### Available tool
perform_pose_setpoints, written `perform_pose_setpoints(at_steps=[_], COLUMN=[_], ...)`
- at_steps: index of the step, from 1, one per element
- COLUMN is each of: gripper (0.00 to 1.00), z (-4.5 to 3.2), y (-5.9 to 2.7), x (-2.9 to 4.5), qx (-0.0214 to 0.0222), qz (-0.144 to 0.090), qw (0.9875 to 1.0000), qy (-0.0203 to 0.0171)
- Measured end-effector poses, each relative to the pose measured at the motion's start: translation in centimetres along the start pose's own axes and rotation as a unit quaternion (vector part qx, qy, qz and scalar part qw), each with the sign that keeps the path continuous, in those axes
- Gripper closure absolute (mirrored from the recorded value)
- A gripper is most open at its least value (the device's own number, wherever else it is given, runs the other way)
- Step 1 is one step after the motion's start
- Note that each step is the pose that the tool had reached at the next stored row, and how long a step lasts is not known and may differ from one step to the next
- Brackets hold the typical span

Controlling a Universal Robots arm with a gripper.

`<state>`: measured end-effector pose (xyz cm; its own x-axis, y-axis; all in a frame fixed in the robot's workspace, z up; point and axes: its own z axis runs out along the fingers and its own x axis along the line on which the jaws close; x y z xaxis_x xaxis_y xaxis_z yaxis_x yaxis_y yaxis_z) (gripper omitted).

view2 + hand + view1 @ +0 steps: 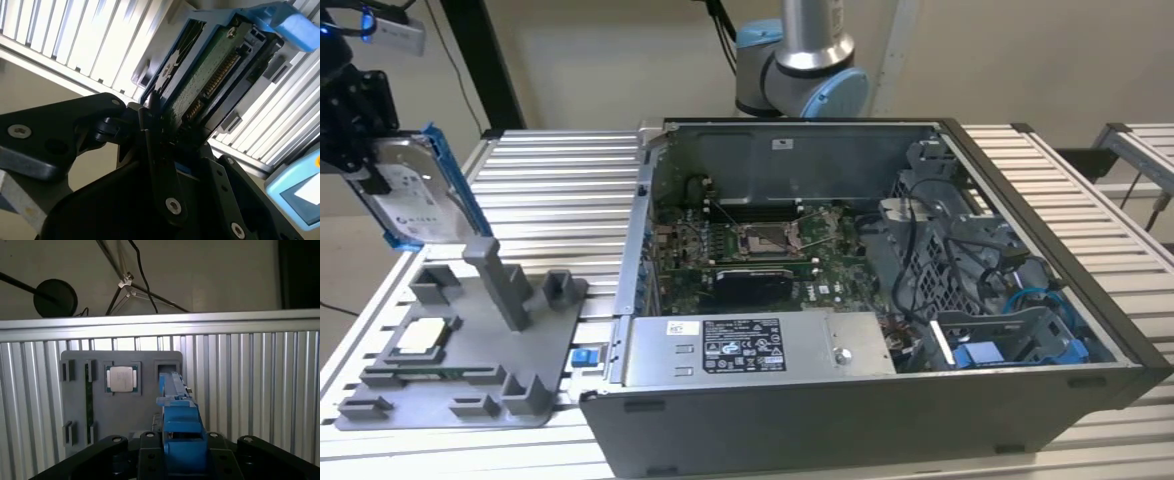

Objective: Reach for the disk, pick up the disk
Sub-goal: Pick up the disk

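"Over the bench (547, 180) edge, the tool (371, 178) holds the disk (420, 205) on edge, jaws pinched on its flat faces. Why upright?"

"I'd say it suits the slots of the grey holder (467, 370) beneath. The disk hangs clear above it, touching nothing. The open computer case (881, 300) sits beyond."
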<state>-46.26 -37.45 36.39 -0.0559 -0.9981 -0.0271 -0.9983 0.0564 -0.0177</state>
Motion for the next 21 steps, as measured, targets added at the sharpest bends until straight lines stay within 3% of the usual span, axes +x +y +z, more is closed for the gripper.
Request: perform_pose_setpoints(at_steps=[21], gripper=[1.0], z=[-3.13], y=[-0.05], x=[-0.08], qx=[0.0], qz=[0.0], qw=[1.0], qy=[0.0])
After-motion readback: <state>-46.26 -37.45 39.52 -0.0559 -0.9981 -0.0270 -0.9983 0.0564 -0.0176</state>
